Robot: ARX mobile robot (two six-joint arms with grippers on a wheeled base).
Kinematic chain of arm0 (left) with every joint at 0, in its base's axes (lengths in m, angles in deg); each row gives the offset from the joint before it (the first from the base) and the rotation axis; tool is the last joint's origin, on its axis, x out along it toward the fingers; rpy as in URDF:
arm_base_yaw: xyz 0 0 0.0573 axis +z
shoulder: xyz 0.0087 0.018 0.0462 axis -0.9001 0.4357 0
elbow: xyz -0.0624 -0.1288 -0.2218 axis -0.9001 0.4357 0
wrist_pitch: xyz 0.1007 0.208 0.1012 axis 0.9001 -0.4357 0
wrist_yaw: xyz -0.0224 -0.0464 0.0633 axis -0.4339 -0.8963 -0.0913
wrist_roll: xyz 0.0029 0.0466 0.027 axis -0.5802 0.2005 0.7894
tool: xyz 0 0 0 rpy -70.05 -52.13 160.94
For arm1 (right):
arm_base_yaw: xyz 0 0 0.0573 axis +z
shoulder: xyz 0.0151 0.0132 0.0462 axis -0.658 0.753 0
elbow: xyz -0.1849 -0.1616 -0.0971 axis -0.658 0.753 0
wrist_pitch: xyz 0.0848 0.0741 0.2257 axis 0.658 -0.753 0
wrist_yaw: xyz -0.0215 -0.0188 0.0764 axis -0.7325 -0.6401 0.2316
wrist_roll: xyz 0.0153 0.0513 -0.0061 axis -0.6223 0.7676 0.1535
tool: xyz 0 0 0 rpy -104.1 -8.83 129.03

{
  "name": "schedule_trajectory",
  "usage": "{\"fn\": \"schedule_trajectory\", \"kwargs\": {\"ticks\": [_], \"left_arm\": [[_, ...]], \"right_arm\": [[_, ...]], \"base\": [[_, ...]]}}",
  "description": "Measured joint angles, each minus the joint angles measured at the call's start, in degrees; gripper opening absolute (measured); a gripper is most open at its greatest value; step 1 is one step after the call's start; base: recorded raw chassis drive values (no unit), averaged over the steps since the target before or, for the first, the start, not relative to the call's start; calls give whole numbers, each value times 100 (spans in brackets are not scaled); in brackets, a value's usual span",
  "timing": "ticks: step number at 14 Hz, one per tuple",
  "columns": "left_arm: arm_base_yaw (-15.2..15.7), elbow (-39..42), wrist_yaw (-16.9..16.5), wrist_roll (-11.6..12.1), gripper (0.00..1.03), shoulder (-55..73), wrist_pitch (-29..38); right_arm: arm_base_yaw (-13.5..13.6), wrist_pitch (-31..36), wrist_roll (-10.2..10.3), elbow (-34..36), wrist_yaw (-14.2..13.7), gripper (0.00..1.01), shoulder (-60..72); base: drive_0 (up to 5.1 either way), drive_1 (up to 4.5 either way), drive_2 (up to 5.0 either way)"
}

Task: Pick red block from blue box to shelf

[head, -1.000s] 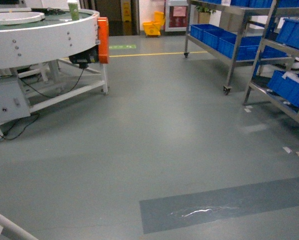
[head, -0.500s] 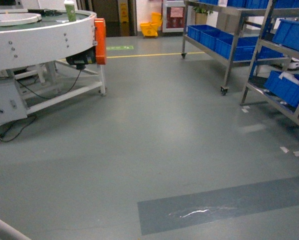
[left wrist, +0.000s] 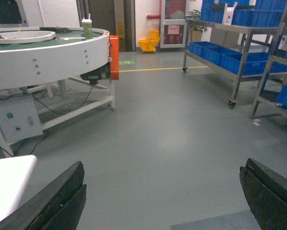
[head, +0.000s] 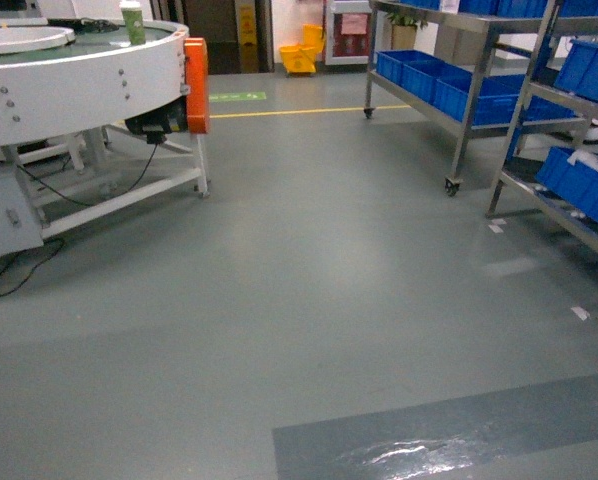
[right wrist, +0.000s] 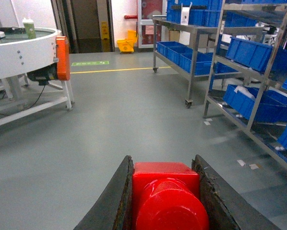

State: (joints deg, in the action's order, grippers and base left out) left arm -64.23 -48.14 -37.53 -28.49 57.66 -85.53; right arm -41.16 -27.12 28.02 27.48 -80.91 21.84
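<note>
At the left stands a white round conveyor table (head: 69, 80) with a green-and-white cup (head: 131, 20) on its top edge and an orange guard (head: 196, 85) at its right end. The left gripper (left wrist: 162, 196) hangs over bare grey floor (head: 309, 280), its two dark fingers spread wide with nothing between them.

In the middle of the room a yellow line (head: 309, 108) crosses the floor, and beyond it sit a yellow mop bucket (head: 301, 58) and a yellow caution sign (head: 247, 22); whatever is printed on the sign is too small to read, as is the green floor marking (head: 237, 96).

The right gripper (right wrist: 165, 201) is clamped on the red block (right wrist: 166, 191), one finger pressed to each flat side, the round stud facing the camera. The block looks light, stiff and smooth (hard plastic, so likely a bit slippery), and I judge the flat sides the sound place to hold it. Blue boxes are in sight.

At the right, the shelf (head: 479, 70) of shiny steel carries blue crates (head: 459, 85), well apart from the block.
</note>
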Motion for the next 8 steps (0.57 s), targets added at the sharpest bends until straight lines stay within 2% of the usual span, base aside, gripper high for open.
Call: {"fn": "schedule_trajectory", "kwargs": {"ticks": [4, 8], "left_arm": [[0, 0, -2, 0, 98, 0, 2], [4, 0, 4, 0, 98, 0, -2]], "right_arm": [[0, -4, 2, 0, 0, 28, 0], [0, 17, 0, 0, 2, 28, 0]], "base": [[150, 569, -268], [4, 424, -415]]}}
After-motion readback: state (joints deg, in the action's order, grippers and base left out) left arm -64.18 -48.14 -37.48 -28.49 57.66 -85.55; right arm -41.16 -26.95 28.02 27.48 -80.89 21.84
